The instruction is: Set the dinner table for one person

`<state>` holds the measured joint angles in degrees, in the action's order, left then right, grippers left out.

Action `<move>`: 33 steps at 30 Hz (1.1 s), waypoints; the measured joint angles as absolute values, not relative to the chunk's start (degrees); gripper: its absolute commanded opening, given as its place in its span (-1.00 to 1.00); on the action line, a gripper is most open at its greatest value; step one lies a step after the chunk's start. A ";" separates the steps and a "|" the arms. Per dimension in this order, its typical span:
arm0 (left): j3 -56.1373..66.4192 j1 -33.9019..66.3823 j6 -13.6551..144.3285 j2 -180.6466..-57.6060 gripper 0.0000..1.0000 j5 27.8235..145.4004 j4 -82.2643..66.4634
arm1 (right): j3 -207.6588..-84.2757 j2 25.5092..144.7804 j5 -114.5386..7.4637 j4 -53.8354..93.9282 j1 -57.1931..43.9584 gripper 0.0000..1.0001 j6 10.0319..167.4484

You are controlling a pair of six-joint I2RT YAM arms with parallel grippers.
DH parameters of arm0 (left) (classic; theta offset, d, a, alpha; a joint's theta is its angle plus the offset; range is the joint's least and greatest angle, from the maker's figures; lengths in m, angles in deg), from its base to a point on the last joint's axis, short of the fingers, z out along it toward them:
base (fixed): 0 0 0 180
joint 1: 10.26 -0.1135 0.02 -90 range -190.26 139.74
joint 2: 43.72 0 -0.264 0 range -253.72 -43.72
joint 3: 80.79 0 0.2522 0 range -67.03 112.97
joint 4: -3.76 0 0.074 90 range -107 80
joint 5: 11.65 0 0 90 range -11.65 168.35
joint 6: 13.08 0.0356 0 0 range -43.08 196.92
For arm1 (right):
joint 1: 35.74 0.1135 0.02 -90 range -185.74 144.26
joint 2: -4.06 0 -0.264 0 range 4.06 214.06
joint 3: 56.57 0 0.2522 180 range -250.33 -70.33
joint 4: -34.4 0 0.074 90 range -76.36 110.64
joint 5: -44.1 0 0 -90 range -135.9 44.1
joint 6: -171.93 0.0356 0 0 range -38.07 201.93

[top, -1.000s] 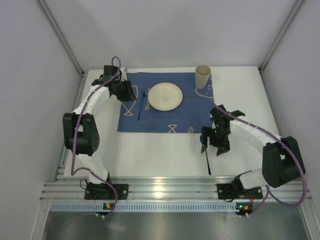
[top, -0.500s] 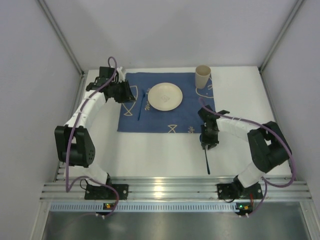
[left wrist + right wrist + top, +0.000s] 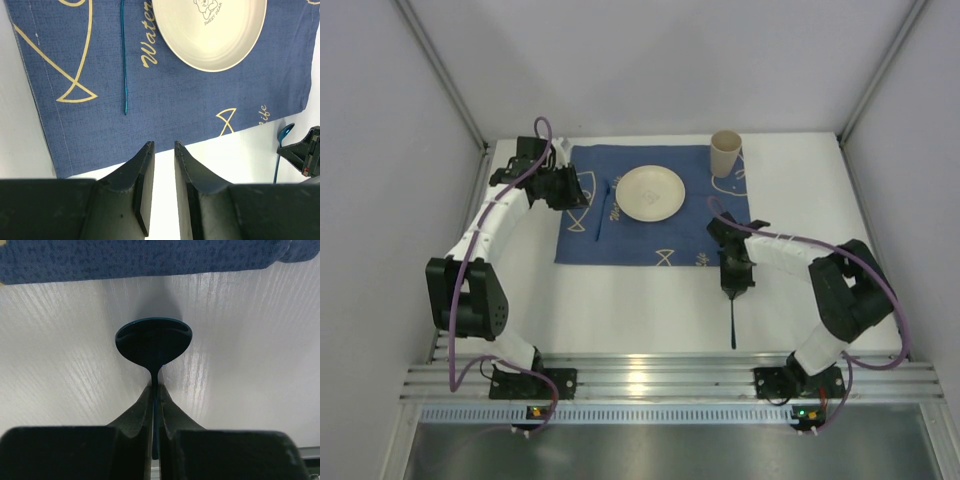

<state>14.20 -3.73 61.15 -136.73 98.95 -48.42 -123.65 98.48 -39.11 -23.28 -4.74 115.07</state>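
From above: large matte white dinner table across the middle and lower frame, edged by a slotted aluminium rail. At centre, dark blue cloth with yellow fish drawings. On it, round cream plate, thin blue rod-like utensil just left of the plate, and beige cup at the upper right corner. Right of centre, just below the cloth's lower right corner, right gripper pinched onto a dark teal spoon, with the handle trailing toward the bottom of the frame over bare table. Upper left, left gripper above the cloth's left edge.

Left wrist view: fingers a narrow gap apart, nothing between them. Above them in the frame, cloth, utensil and plate. Far right, the spoon's bowl and the other gripper.

Right wrist view: jaws closed together on the spoon's thin neck, just behind the bowl. Bowl close over the white table, cloth edge along the top. Touching or lifted – cannot tell.

Risks, as a judgement: gripped so near the bowl, with the long handle hanging free – likely to pivot or droop on lifting. Could slip out of so thin a hold. If dragged low toward the top of the frame, could catch and ruck the cloth edge. On set-down near the plate, could knock it with the swinging handle.
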 measured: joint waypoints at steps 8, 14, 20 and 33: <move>14.18 -3.67 60.91 -136.73 -0.46 99.02 -48.66 | -125.84 98.54 -38.65 -25.23 -4.61 -1.00 114.57; 13.37 -3.58 60.32 -136.34 -0.46 99.15 -48.31 | -142.38 98.80 -35.77 -31.52 -4.32 -1.00 112.45; 10.57 -3.56 59.62 -134.18 -0.46 99.50 -47.63 | -164.11 103.81 -33.58 -34.60 -4.41 -1.00 109.56; 4.00 -3.28 57.17 -125.63 -0.44 98.34 -46.91 | -197.60 138.32 -32.92 -39.83 -11.45 -1.00 104.49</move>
<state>4.00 -3.28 57.17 -125.63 98.34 -46.91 -197.60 138.32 -32.92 -39.83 -11.45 104.49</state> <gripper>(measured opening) 0.274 0.017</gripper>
